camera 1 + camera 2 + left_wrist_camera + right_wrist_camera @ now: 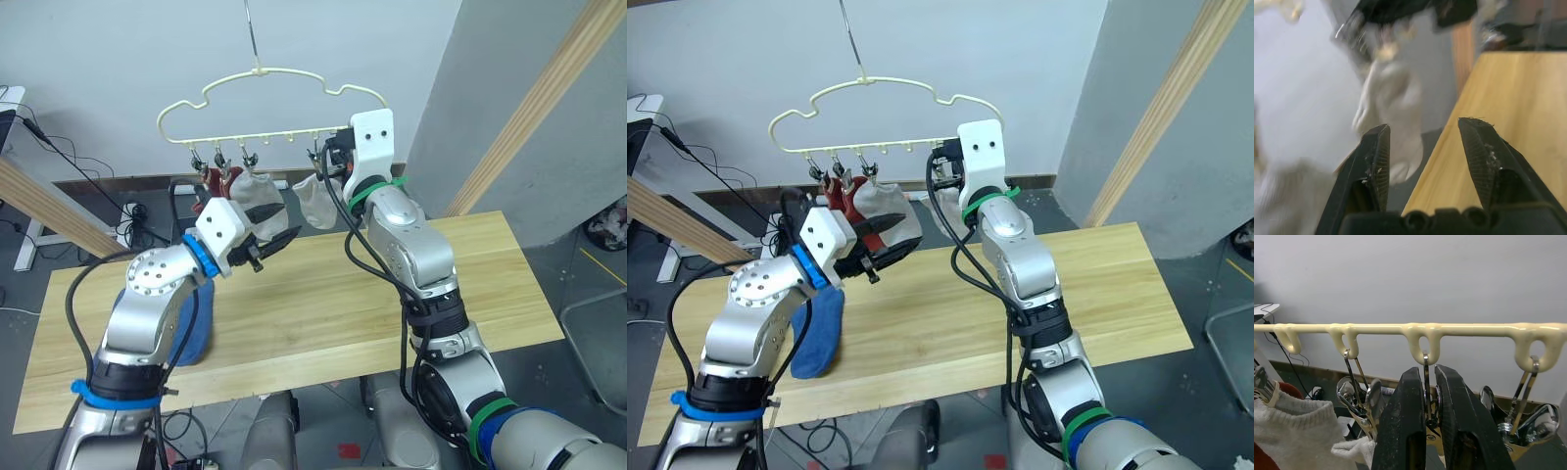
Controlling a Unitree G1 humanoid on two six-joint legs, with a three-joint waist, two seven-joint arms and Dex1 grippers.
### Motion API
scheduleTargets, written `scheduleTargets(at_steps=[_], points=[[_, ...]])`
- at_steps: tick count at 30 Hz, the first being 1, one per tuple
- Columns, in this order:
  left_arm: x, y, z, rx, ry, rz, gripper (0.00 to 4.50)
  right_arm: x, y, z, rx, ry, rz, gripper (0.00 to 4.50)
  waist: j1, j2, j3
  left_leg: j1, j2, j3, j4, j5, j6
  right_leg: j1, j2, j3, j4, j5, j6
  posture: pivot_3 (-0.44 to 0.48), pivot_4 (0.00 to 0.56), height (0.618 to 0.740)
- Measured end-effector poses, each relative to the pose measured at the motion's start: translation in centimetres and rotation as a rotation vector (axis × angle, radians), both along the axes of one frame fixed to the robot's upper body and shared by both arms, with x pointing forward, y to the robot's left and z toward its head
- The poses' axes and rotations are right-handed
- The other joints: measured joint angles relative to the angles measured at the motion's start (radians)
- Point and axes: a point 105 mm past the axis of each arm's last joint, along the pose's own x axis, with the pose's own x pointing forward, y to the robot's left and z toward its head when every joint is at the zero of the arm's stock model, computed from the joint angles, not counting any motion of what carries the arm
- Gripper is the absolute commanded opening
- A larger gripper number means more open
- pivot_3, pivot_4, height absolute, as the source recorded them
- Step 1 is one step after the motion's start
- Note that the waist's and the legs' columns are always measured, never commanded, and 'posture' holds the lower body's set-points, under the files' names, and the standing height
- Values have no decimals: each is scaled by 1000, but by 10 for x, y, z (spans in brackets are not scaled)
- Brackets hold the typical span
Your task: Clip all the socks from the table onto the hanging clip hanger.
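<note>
I have the table (323,304) running wide below me, with one blue sock (820,333) lying near its left end, partly behind my left arm. I can't say whether another sock lies hidden under that arm.

Above the far edge hangs the hanger (269,103) on its hook. Socks already hang from its left-hand clips: two rust red ones (214,182), a light grey one (257,190) beside them, and another pale sock (315,201) further right, near my right wrist.

My right gripper (1430,396) is raised to the hanger's lower bar. In the right wrist view its fingers (1405,426) are pressed together around a silver clip (1428,418) hanging from one of the loops, so I judge I'm squeezing that clip open. A neighbouring clip (1359,399) holds grey knit, and another clip (1525,411) hangs on the other side.

My left gripper (1425,161) is lifted above the table, its fingers spread apart with nothing between them, pointing toward the hanging pale sock.

The step in hand looks like working a clip with the right gripper. Next, I reckon, the left must go down for the blue sock, pinch its cuff, and bring it up into the opened clip without swinging the hanger.
</note>
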Motion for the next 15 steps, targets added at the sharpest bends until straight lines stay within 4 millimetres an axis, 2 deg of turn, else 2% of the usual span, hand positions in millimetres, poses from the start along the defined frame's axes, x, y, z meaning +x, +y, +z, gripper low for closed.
scheduleTargets(at_steps=[3,5,10,15], points=[[-1,29,-29,-92,107,206,4038,0,-1,0,0,-2,-2,59,3,0,0,0,1,0,0,0,0,0,1,-1,0,0,-1,-146,296,740],[-2,55,-45,-156,161,378,4496,0,-1,0,0,-2,-2,59,3,0,0,0,2,0,1,0,0,0,2,-1,0,1,-1,-145,301,740],[-5,113,-83,-291,270,747,4500,1,-2,-1,-10,2,9,59,5,0,0,0,6,1,3,0,0,0,7,-1,-1,5,-3,-149,305,740],[-5,126,-114,-392,375,900,4500,0,-1,-1,-16,5,13,59,5,-1,-1,0,11,1,4,0,0,0,12,0,-1,7,-5,-157,306,740]])
